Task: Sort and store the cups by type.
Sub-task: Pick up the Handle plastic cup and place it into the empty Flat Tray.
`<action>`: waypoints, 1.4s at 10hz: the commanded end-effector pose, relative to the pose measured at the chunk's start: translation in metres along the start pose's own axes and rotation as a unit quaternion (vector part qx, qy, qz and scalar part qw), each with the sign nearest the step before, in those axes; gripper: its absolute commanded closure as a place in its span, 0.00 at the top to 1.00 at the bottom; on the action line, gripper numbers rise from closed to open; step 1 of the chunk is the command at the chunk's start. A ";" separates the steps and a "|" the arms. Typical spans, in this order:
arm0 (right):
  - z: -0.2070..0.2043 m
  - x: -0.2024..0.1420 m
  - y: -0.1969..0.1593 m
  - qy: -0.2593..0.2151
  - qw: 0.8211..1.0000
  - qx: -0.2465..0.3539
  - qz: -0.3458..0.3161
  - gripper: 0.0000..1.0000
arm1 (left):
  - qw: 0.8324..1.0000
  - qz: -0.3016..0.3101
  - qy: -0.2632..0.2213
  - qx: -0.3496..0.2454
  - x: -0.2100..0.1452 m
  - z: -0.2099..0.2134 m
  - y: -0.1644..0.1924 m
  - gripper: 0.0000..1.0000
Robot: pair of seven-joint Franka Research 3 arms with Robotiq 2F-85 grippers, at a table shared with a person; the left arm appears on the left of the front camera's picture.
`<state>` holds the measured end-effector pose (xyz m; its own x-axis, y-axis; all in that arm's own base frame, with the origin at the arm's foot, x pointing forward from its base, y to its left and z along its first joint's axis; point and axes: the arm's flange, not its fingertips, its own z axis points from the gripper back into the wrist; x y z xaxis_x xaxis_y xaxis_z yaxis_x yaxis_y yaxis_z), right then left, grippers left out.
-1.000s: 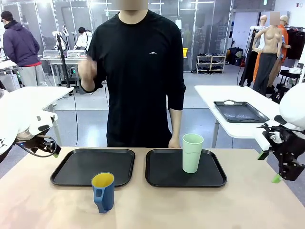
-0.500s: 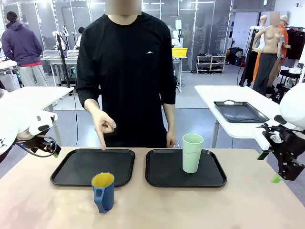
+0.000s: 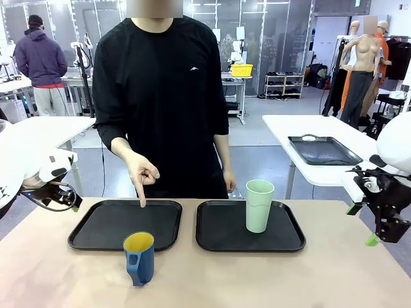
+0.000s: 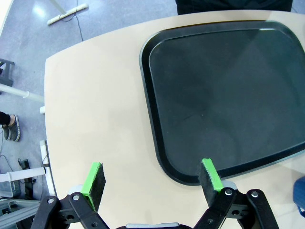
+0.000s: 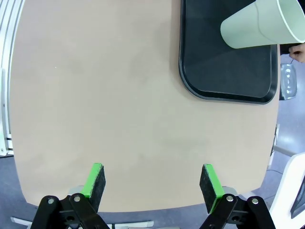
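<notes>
Well, from the front, the dark blue mug (image 3: 139,258) stands upright on the table (image 3: 270,279), just in front of the left tray (image 3: 96,232), handle toward me. The mint-green tumbler (image 3: 259,205) stands upright on the right tray (image 3: 221,239). The person's hand (image 3: 142,173) points a finger down at the left tray's far rim. My left pincer (image 3: 69,203) hangs off the table's left corner, my right pincer (image 3: 363,224) off the right edge, both well apart from the cups.

Along my left wrist, the pincer (image 4: 152,177) is spread wide and empty over bare table beside the left tray's corner.

Along my right wrist, the pincer (image 5: 152,183) is likewise released, holding nothing, above bare table; the tumbler sits on its tray farther off.
</notes>
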<state>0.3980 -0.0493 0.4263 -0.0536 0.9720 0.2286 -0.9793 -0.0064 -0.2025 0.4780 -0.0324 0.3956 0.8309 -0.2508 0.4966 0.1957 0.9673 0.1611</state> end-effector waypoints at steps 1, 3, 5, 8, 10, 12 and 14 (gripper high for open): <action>-0.001 -0.001 -0.003 0.007 1.000 -0.002 -0.002 1.00 | 1.000 0.000 -0.002 0.001 0.000 0.002 0.000 1.00; -0.001 -0.001 -0.003 0.007 1.000 -0.002 -0.002 1.00 | 1.000 0.000 -0.002 0.001 0.000 0.002 0.000 1.00; -0.001 -0.001 -0.003 0.007 1.000 -0.002 -0.002 1.00 | 1.000 0.000 -0.002 0.001 0.000 0.002 0.000 1.00; -0.001 -0.001 -0.003 0.007 1.000 -0.002 -0.002 1.00 | 0.999 -0.048 0.014 -0.019 -0.003 0.005 0.002 1.00; -0.001 -0.001 -0.003 0.007 1.000 -0.002 -0.002 1.00 | 0.969 -0.244 0.007 -0.044 -0.009 0.021 0.014 1.00; -0.001 -0.001 -0.003 0.007 1.000 -0.002 -0.002 1.00 | 0.918 -0.388 0.021 -0.074 -0.010 0.039 0.025 1.00; -0.001 -0.001 -0.003 0.007 1.000 -0.002 -0.002 1.00 | 0.844 -0.521 0.069 -0.107 -0.012 0.055 0.033 1.00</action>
<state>0.3986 -0.0500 0.4255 -0.0557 0.9721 0.2276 -0.9794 -0.0089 -0.2015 0.4425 -0.0229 0.4224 0.3697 -0.9135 0.1698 0.8717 0.4042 0.2770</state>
